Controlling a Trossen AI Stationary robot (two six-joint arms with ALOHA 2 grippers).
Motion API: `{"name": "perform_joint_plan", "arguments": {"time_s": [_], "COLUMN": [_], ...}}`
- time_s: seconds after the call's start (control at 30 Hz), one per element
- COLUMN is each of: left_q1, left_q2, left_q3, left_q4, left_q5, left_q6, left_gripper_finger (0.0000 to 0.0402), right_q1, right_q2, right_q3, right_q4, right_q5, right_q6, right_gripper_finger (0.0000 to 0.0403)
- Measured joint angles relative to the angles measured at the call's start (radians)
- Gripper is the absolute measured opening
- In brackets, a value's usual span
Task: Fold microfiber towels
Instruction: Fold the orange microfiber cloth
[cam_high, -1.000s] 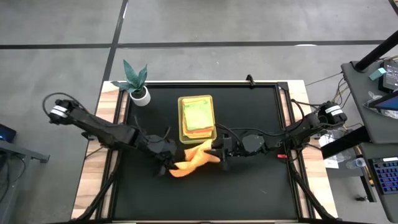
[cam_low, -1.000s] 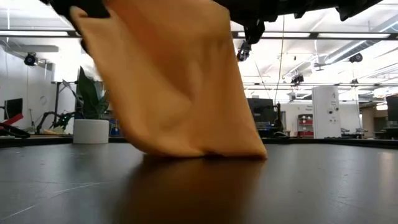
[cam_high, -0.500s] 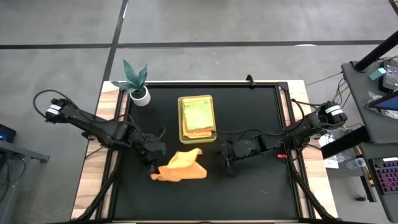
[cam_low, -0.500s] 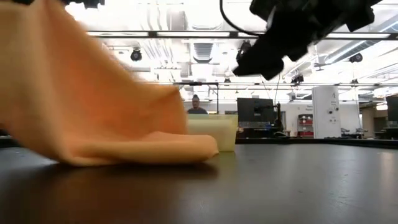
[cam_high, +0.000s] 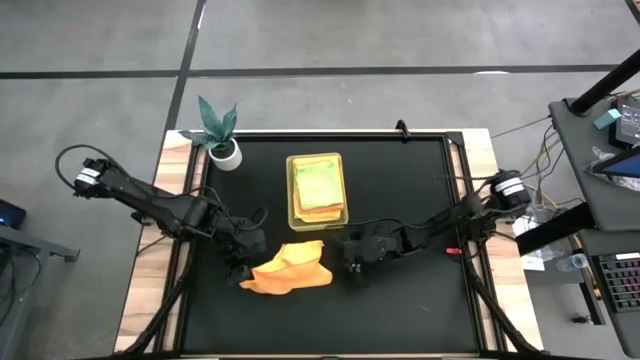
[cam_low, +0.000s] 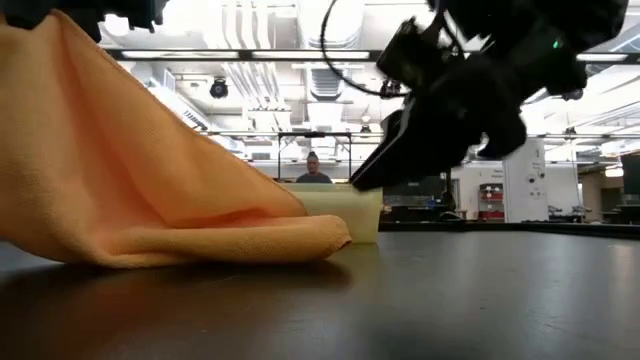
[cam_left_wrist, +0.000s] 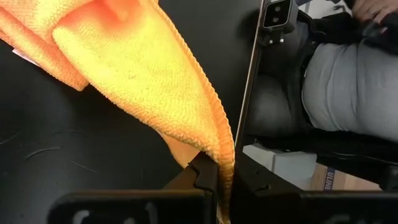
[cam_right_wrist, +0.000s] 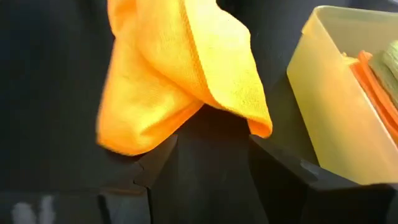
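An orange microfiber towel (cam_high: 290, 270) lies bunched on the black table, just in front of the yellow-green tray (cam_high: 292, 190). The tray holds a stack of folded towels, a green one (cam_high: 318, 184) on top. My left gripper (cam_high: 243, 265) is at the towel's left end and shut on it. The towel slopes from there down to the table (cam_low: 170, 210). My right gripper (cam_high: 349, 262) hangs low just right of the towel. It is open, its fingers (cam_right_wrist: 163, 163) pointing at the cloth, with nothing between them. My left gripper pinches the towel's hemmed edge (cam_left_wrist: 222, 163) between its two fingers, which slant down. That end is held up off the table. The rest of the cloth falls away slack, and its lower folds (cam_low: 250, 240) rest on the table.
A small potted plant (cam_high: 222, 140) stands at the table's far left corner. A seated person (cam_left_wrist: 348, 81) shows beyond the table's edge in the left wrist view. Bare black tabletop (cam_high: 400, 310) lies in front of and right of the towel.
My right gripper has let go of the towel and sunk toward the table. The towel, which hung spread between both grippers, has dropped. Its right part has fallen onto the table in loose folds. My left gripper has drawn its end a little toward the table's left edge.
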Motion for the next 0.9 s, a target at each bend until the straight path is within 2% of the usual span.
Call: {"name": "perform_joint_plan", "arguments": {"time_s": [0.23, 0.47, 0.7, 0.9], "left_q1": [-0.001, -0.008, -0.009, -0.009], "left_q2": [-0.001, -0.001, -0.001, -0.001], "left_q3": [-0.001, -0.001, -0.001, -0.001], "left_q4": [-0.036, -0.048, -0.051, -0.049], "left_q5": [0.000, 0.002, 0.013, 0.015], "left_q6": [0.000, 0.000, 0.000, 0.000], "left_gripper_finger": [0.0000, 0.0000, 0.0000, 0.0000], "right_q1": [-0.028, -0.066, -0.085, -0.085], "right_q2": [0.151, 0.225, 0.240, 0.240], "right_q3": [0.123, 0.246, 0.276, 0.274], "right_q4": [0.013, -0.121, -0.148, -0.150], "right_q5": [0.041, 0.043, 0.038, 0.035], "right_q6": [-0.157, -0.252, -0.293, -0.299], "right_gripper_finger": [0.0182, 0.0165, 0.0123, 0.0060]}}
